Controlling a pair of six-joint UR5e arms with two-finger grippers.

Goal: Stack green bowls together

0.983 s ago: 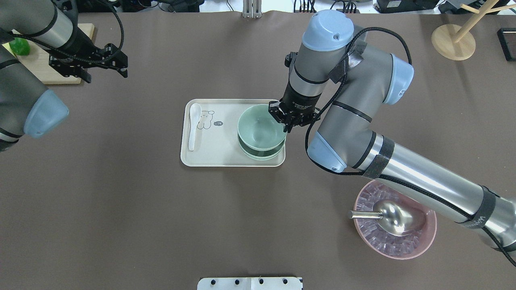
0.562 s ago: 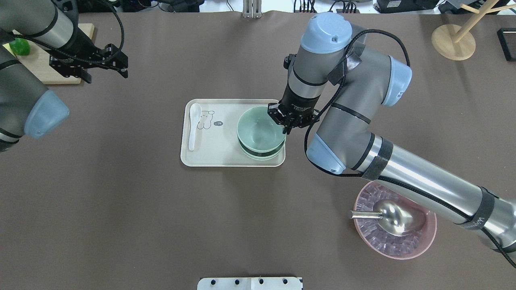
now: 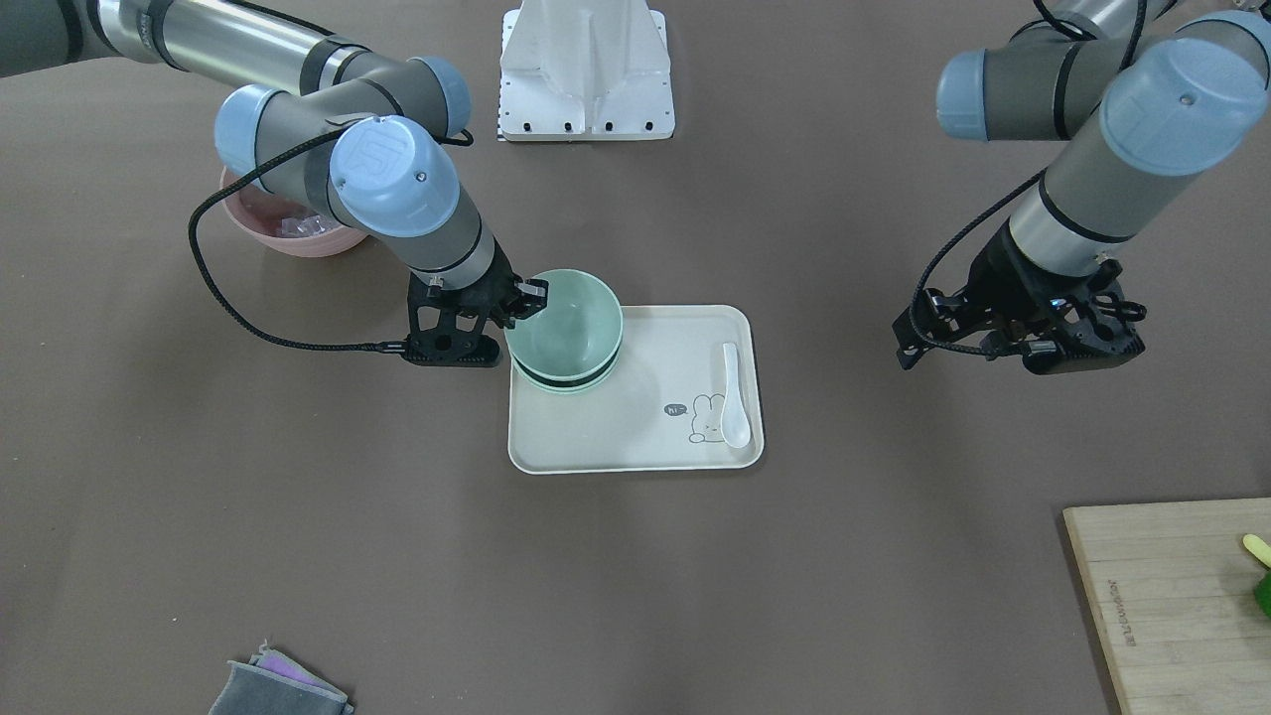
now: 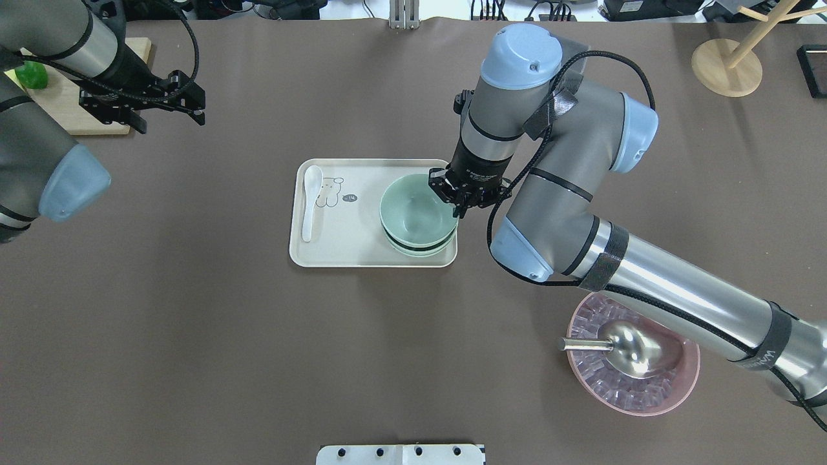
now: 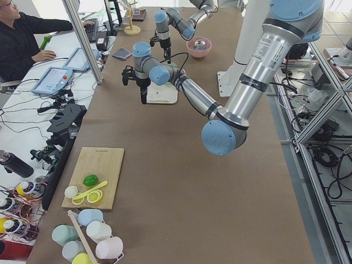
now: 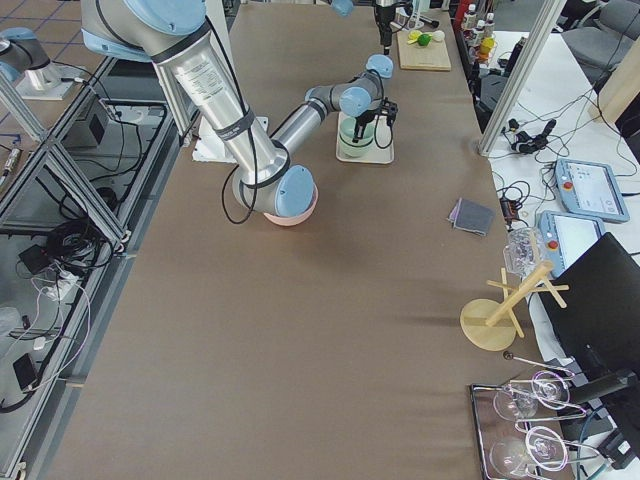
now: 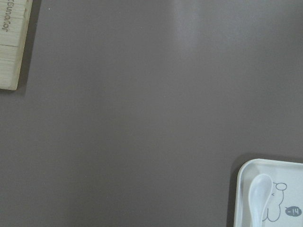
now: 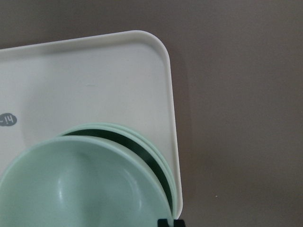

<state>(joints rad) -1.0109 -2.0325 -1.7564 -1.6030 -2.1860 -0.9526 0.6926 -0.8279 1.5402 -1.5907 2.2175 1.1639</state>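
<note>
The right gripper (image 4: 459, 205) is pinching the top bowl's (image 4: 413, 216) rim, holding it just over the stack (image 4: 418, 252) beneath. The left gripper (image 4: 148, 106) is hovering well apart; it is wide open.

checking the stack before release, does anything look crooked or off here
Yes: the top green bowl, gripped at its rim by the right gripper, sits offset from the lower bowls; a dark gap shows on one side.

The top bowl (image 4: 417, 216) hides most of the lower green bowls (image 4: 420, 252).
</note>
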